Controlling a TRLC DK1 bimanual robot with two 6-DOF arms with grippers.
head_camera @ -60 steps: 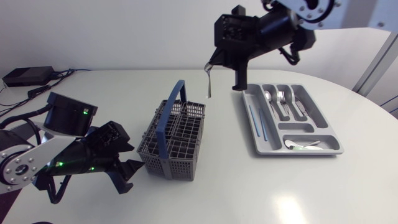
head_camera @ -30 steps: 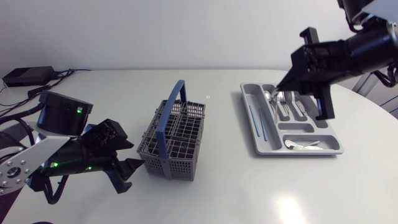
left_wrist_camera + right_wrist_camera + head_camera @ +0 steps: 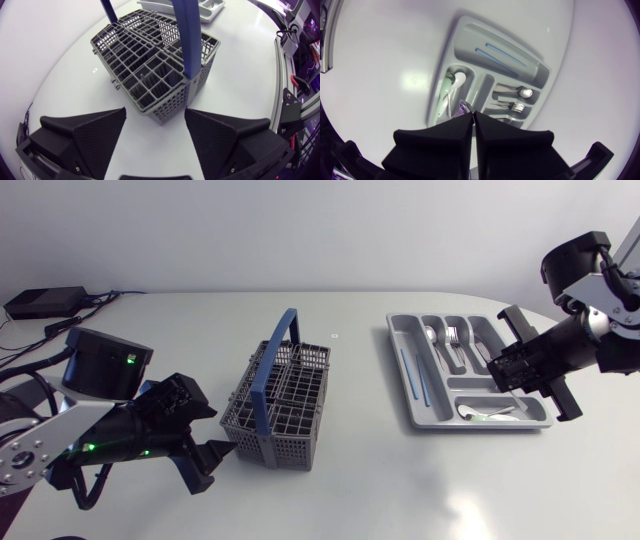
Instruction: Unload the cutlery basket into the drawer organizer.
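The grey cutlery basket (image 3: 280,405) with its blue handle (image 3: 272,365) stands mid-table; no cutlery shows above its rim. My left gripper (image 3: 215,452) is open at the basket's near left corner. In the left wrist view that corner of the basket (image 3: 155,85) lies just ahead of the open gripper (image 3: 155,125). The grey drawer organizer (image 3: 400,375) holds spoons (image 3: 432,340), forks (image 3: 455,338) and blue sticks (image 3: 415,375). My right gripper (image 3: 520,375) hangs low over its right side. It is shut (image 3: 472,116) on a metal piece of cutlery (image 3: 465,106), of which only a glint shows.
A white and green utensil (image 3: 485,413) lies in the organizer's near cross compartment. A black box (image 3: 45,302) with cables sits at the far left back of the table. Bare white table lies between basket and organizer.
My right arm swung from between the basket and the organizer to the right and came down over the organizer, carrying the cutlery. My left gripper opened a little wider; its arm barely moved.
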